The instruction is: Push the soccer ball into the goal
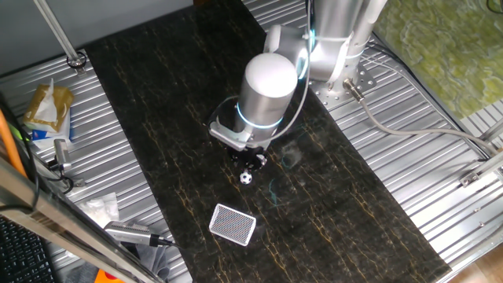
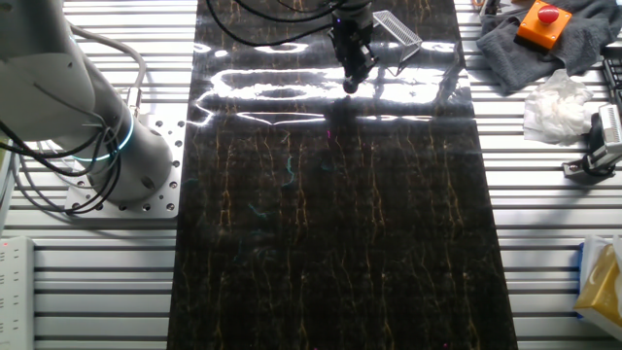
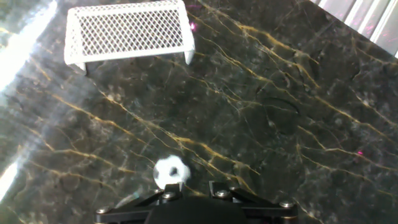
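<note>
- Dark marble with gold veins covers the table (image 1: pixel 338 212), with ribbed metal on both sides; glare lies across the slab near the goal in the other fixed view.
- My gripper (image 1: pixel 251 162) sits low over the slab, just behind the ball (image 1: pixel 246 178). In the hand view only the dark base of my fingers shows at the near edge, so I cannot tell how wide they stand.
- The ball (image 3: pixel 170 172) is small and white with dark patches, a little blurred, resting on the marble just beside my hand and slightly left of its centre.
- The goal (image 3: pixel 127 32) is a white-rimmed frame filled with fine mesh, standing on short legs. In the hand view it lies at the far left, well apart from the ball, with bare marble between.
- The line from ball to goal runs far and left, not straight ahead of me. I judge a straight push would send the ball toward the right end of the frame.
- Because the ball is off my centreline, I may strike it on its side and squirt it away.
- Polished stone will let it roll freely; too hard a shove could bounce it off the rim or a leg.
- The goal looks light, so a hit might shift it.
</note>
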Action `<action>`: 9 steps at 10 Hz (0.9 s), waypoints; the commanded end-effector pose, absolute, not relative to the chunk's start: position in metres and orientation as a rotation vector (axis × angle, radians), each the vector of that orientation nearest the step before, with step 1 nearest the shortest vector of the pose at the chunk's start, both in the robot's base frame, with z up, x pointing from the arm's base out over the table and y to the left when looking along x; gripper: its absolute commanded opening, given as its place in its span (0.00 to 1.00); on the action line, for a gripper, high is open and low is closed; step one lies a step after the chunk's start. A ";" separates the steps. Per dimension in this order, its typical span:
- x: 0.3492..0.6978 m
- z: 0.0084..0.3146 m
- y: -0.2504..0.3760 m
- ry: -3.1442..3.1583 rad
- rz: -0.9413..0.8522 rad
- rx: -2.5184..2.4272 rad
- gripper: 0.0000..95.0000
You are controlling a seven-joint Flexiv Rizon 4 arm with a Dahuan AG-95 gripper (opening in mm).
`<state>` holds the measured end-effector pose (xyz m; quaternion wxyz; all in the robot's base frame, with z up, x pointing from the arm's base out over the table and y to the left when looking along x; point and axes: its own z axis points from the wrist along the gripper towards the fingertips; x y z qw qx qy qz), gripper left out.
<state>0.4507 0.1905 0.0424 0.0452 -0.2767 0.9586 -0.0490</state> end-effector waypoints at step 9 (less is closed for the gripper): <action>0.469 0.067 0.185 2.915 -0.184 -0.915 0.20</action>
